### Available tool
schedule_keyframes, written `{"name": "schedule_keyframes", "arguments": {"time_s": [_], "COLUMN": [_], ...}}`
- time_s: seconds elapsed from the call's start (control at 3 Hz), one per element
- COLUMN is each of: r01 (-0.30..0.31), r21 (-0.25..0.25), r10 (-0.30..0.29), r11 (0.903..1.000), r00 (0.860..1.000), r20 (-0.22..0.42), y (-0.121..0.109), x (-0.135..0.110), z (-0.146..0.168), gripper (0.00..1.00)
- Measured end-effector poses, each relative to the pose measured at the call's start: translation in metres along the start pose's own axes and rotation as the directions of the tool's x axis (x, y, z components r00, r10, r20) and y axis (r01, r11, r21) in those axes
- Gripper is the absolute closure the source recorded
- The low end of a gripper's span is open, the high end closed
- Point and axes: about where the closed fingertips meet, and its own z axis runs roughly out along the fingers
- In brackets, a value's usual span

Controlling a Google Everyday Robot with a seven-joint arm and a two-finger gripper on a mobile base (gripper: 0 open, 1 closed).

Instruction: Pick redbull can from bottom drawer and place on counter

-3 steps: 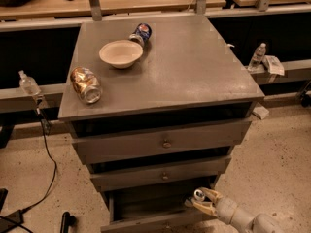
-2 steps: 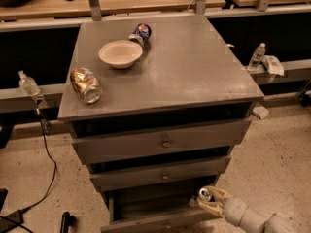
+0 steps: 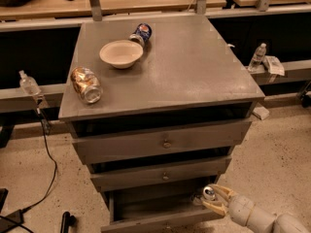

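The bottom drawer of the grey cabinet is pulled open. My gripper reaches in from the lower right at the drawer's right end. Its two tan fingers are closed around the redbull can, of which only the shiny silver top and a bit of the body show. The can stands upright just above the drawer's right front corner. The counter is the broad grey top of the cabinet, well above the gripper.
On the counter stand a cream bowl, a gold-brown can lying on its side at the left edge, and a blue can behind the bowl. Water bottles stand at the left and the right. A cable lies on the floor at the left.
My gripper and the can in it have moved up, out of the drawer. Nothing on the counter has moved.
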Motion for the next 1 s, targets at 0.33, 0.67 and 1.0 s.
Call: {"name": "schedule_keyframes", "arguments": {"time_s": [0.33, 0.67, 1.0], "r01": [0.031, 0.077, 0.133], "r21": [-0.009, -0.024, -0.074], "r10": [-0.031, -0.077, -0.136], "r11": [0.9995, 0.9968, 0.9883], "r00": [0.999, 0.997, 0.99], "r20": [0.018, 0.008, -0.031], "y": [-0.019, -0.041, -0.057], "x": [-0.035, -0.076, -0.122], "z": [-0.011, -0.027, -0.042], "gripper": [1.0, 1.0, 1.0]}}
